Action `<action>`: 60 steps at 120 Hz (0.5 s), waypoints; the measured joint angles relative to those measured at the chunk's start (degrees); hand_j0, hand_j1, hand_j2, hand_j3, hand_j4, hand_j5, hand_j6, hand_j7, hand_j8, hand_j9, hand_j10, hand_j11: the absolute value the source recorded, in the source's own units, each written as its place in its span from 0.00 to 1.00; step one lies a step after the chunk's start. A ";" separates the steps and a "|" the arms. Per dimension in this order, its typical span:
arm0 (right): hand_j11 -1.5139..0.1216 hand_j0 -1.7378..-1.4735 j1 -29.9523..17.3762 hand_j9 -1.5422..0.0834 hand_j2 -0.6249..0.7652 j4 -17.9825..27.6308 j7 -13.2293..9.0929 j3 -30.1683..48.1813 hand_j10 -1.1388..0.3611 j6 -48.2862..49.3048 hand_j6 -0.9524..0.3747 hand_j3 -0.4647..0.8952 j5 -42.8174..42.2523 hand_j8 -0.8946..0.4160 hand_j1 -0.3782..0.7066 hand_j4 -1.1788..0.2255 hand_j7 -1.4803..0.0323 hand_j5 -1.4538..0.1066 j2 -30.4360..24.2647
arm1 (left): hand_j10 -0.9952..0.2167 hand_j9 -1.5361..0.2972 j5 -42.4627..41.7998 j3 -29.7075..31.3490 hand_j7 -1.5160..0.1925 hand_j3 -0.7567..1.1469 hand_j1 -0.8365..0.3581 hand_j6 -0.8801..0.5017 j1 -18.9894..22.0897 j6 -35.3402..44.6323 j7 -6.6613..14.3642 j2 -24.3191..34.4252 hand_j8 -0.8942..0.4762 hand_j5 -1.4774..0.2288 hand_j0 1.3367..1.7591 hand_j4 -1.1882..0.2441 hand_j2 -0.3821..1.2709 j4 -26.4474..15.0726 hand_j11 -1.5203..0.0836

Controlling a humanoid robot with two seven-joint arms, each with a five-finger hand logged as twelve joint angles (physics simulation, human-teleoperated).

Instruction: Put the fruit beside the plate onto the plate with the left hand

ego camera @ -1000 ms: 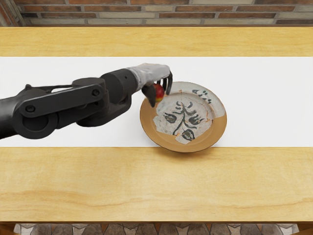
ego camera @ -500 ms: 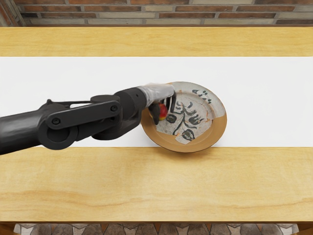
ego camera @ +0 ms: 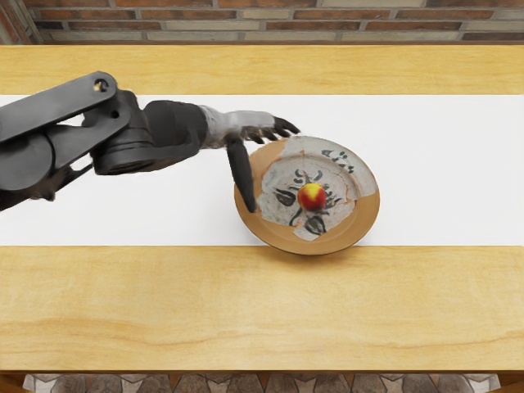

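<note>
A small red and yellow fruit [ego camera: 312, 196] lies free in the middle of the round brown plate [ego camera: 364, 221], on its dark leaf pattern. My left hand [ego camera: 260, 143] hovers over the plate's upper left rim, apart from the fruit. Its fingers are spread and hold nothing; the thumb [ego camera: 241, 176] points down along the plate's left edge. The dark left arm [ego camera: 98, 135] comes in from the picture's left. The right arm is out of view.
The plate sits on a white runner [ego camera: 442, 164] across a wooden table [ego camera: 262, 311]. A brick wall [ego camera: 262, 20] runs behind the table's far edge.
The left hand let go of the fruit, which now rests at the plate's centre. The hand opened and drew back up and to the left; the arm swung upward.
</note>
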 joint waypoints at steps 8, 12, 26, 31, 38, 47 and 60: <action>0.91 0.30 0.00 0.94 0.45 0.00 0.00 0.00 0.75 0.00 0.71 0.34 0.00 0.67 0.05 0.83 0.96 0.92 0.00 | 0.77 0.79 -8.72 -3.06 0.84 0.40 0.94 0.60 0.35 -6.18 0.00 5.63 0.62 0.82 0.76 0.79 0.25 -0.52 0.90; 0.91 0.30 0.00 0.94 0.45 0.00 0.00 0.00 0.75 0.00 0.71 0.34 0.00 0.67 0.05 0.83 0.96 0.92 0.00 | 0.78 0.80 -13.22 -4.32 0.85 0.40 0.95 0.61 0.49 -9.68 0.00 7.88 0.62 0.82 0.76 0.79 0.25 -0.67 0.90; 0.91 0.30 0.00 0.94 0.45 0.00 0.00 0.00 0.75 0.00 0.71 0.34 0.00 0.67 0.05 0.83 0.96 0.92 0.00 | 0.80 0.81 -27.43 -6.91 0.86 0.40 0.97 0.62 1.52 -16.64 0.00 16.55 0.63 0.84 0.76 0.81 0.24 -0.96 0.92; 0.91 0.30 0.00 0.94 0.45 0.00 0.00 0.00 0.75 0.00 0.71 0.34 0.00 0.67 0.05 0.83 0.96 0.92 0.00 | 0.80 0.82 -31.18 -7.33 0.87 0.40 0.97 0.62 2.34 -17.75 0.00 19.43 0.64 0.84 0.76 0.81 0.24 -1.00 0.93; 0.91 0.30 0.00 0.94 0.45 0.00 0.00 0.00 0.75 0.00 0.71 0.34 0.00 0.67 0.05 0.83 0.96 0.92 0.00 | 0.80 0.82 -35.94 -7.71 0.87 0.40 0.97 0.62 4.23 -18.72 0.00 23.69 0.64 0.85 0.76 0.81 0.24 -1.04 0.93; 0.91 0.30 0.00 0.94 0.45 0.00 0.00 0.00 0.75 0.00 0.71 0.34 0.00 0.67 0.05 0.83 0.96 0.92 0.00 | 0.81 0.83 -40.16 -8.08 0.87 0.40 0.98 0.63 6.53 -19.39 0.00 27.18 0.64 0.85 0.76 0.82 0.24 -1.07 0.93; 0.91 0.30 0.00 0.94 0.45 0.00 0.00 0.00 0.75 0.00 0.71 0.34 0.00 0.67 0.05 0.83 0.96 0.92 0.00 | 0.81 0.83 -43.18 -9.40 0.88 0.40 0.98 0.63 8.55 -19.80 0.00 28.65 0.64 0.86 0.76 0.82 0.23 -1.08 0.94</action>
